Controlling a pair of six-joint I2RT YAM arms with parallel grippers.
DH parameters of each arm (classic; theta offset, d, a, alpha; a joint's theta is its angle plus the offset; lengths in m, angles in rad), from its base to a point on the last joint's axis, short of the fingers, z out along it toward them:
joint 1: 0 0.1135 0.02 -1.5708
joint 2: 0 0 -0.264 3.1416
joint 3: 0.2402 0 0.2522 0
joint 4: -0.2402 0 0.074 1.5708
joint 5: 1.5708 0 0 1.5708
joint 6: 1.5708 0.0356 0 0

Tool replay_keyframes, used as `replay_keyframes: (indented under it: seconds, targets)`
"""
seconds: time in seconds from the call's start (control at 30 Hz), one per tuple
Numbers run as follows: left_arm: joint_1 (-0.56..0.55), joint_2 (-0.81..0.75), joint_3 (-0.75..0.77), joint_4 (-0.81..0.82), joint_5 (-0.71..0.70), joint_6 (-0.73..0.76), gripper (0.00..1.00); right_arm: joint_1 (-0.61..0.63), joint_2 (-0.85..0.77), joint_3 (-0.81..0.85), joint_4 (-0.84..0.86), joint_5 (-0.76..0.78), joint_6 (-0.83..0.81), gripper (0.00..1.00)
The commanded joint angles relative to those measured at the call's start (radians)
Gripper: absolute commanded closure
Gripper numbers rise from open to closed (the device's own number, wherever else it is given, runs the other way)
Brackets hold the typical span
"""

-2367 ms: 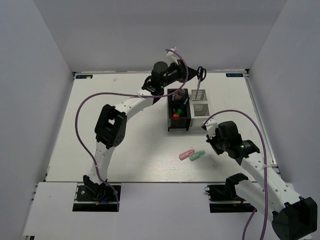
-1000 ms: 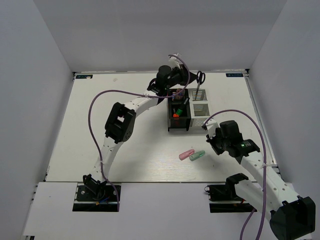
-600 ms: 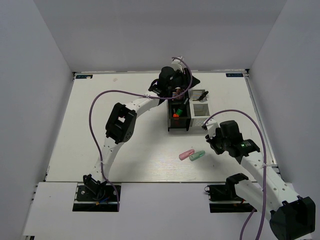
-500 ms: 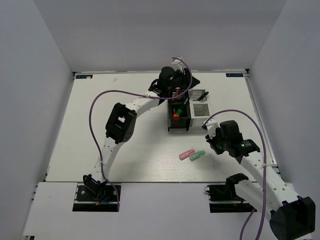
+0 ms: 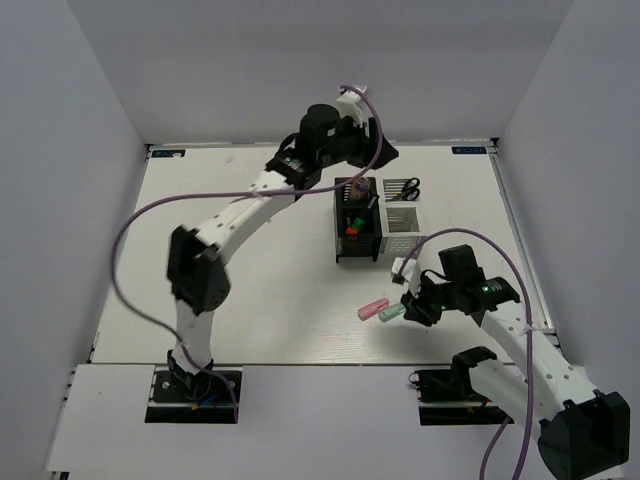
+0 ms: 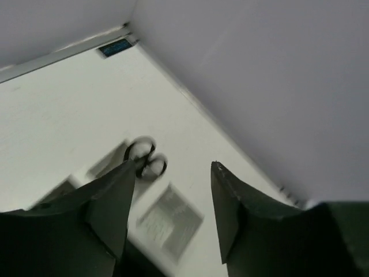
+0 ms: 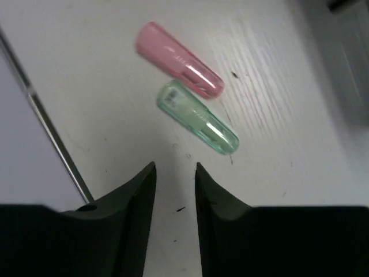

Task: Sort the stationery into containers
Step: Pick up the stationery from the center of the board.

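The black-handled scissors [image 5: 405, 188] [image 6: 145, 160] rest in the back of the white container [image 5: 400, 232] [image 6: 170, 219], free of any grip. My left gripper [image 5: 378, 150] [image 6: 172, 165] hangs open and empty above and behind them. The black container [image 5: 343, 252] beside it holds orange and green markers and a round pinkish object. A pale pink tube [image 5: 372, 307] [image 7: 179, 59] and a mint tube [image 5: 393, 312] [image 7: 199, 117] lie side by side on the table. My right gripper [image 5: 412, 305] [image 7: 174, 167] is open just short of the mint tube, nothing between its fingers.
Both containers stand together at the back middle of the white table [image 5: 250, 280]. Grey walls close in the table at the back and sides. A metal rail [image 7: 52, 127] runs along the table's near edge close to my right gripper.
The left gripper opened, let the scissors drop into the white container, and lifted away leftward. The right gripper opened and moved toward the mint tube.
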Motion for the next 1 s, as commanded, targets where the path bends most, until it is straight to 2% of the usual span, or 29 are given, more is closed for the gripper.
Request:
replay_keyframes:
  seconds: [0.0,0.03,0.07,0.1,0.13,0.17,0.2,0.27,0.33,0.37,0.4,0.5,0.6,0.7,0.97]
  targets:
    - [-0.094,-0.372,-0.098,-0.508,-0.264,0.219,0.3,-0.002,0.031,0.029,-0.149,-0.291,-0.436,0.6]
    - [-0.123,-0.406,-0.128,-0.571,-0.323,0.261,0.27,-0.001,0.056,0.029,-0.181,-0.298,-0.492,0.3]
    - [-0.137,-0.5,-0.161,-0.733,-0.38,0.269,0.26,-0.007,0.088,0.029,-0.199,-0.312,-0.558,0.26]
    - [-0.154,-0.53,-0.274,-0.771,-0.461,0.268,0.26,-0.003,0.115,0.029,-0.201,-0.312,-0.672,0.25]
    - [-0.166,-0.562,-0.318,-0.806,-0.5,0.271,0.26,-0.004,0.129,0.035,-0.204,-0.303,-0.705,0.25]
    - [-0.172,-0.623,-0.359,-0.864,-0.524,0.265,0.45,-0.003,0.136,0.043,-0.196,-0.295,-0.73,0.25]
    - [-0.177,-0.692,-0.505,-0.898,-0.528,0.262,0.63,-0.002,0.158,0.049,-0.193,-0.267,-0.777,0.26]
    - [-0.177,-0.795,-0.655,-0.932,-0.534,0.245,1.0,-0.001,0.2,0.044,-0.14,-0.23,-0.837,0.34]
    - [-0.18,-0.942,-0.807,-0.92,-0.546,0.234,1.0,-0.004,0.223,0.021,-0.13,-0.203,-0.934,0.42]
    - [-0.18,-0.975,-0.902,-0.912,-0.552,0.229,0.96,-0.004,0.238,0.018,-0.045,-0.196,-0.933,0.44]
    - [-0.179,-1.038,-0.982,-0.893,-0.56,0.223,0.83,-0.006,0.26,0.023,-0.022,-0.181,-0.927,0.46]
    - [-0.177,-1.138,-1.082,-0.885,-0.588,0.22,0.76,-0.001,0.298,0.021,0.133,-0.138,-0.861,0.47]
    - [-0.174,-1.211,-1.163,-0.863,-0.592,0.219,0.76,0.004,0.343,0.047,0.173,-0.102,-0.83,0.48]
    - [-0.172,-1.244,-1.248,-0.825,-0.563,0.225,0.76,0.008,0.389,0.082,0.131,-0.104,-0.842,0.5]
    - [-0.174,-1.273,-1.289,-0.817,-0.532,0.231,0.76,0.02,0.505,0.106,0.018,-0.117,-0.905,0.5]
